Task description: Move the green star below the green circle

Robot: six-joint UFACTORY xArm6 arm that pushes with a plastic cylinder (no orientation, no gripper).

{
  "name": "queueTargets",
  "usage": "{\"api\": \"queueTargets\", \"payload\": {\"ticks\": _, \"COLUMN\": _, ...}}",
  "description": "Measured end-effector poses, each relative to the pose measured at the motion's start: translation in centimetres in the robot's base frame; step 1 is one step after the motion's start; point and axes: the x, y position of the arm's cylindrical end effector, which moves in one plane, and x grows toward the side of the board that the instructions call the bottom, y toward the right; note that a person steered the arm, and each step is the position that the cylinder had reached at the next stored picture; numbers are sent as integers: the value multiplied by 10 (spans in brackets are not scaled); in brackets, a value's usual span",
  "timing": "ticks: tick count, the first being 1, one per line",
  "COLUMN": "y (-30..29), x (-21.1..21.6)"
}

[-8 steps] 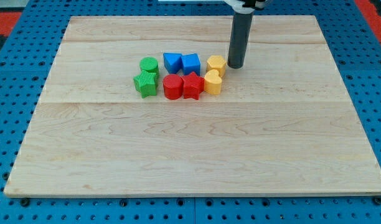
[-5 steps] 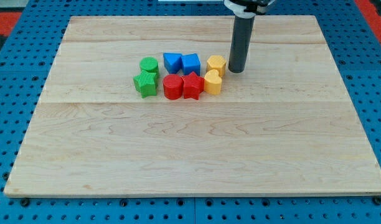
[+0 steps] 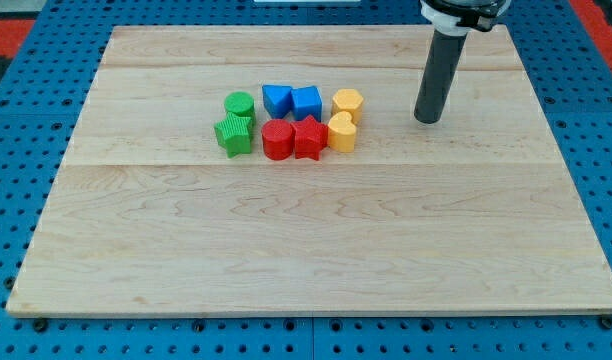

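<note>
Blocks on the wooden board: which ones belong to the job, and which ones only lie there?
Belong to the job:
green star
green circle
my tip, off to the view's right of all blocks

Only lying there:
two blue blocks
two red blocks
two yellow blocks

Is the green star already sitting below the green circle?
Yes. The green star sits directly toward the view's bottom from the green circle, touching it. My tip stands apart, at the view's right.
</note>
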Motion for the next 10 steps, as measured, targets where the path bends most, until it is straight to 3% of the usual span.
{"api": "queueTargets", "payload": {"ticks": 4, "y": 2, "x": 3}}
{"api": "queueTargets", "payload": {"ticks": 5, "y": 2, "x": 21}}
{"api": "queueTargets", "payload": {"ticks": 6, "y": -34, "x": 86}}
{"api": "queueTargets", "payload": {"ticks": 10, "y": -39, "x": 63}}
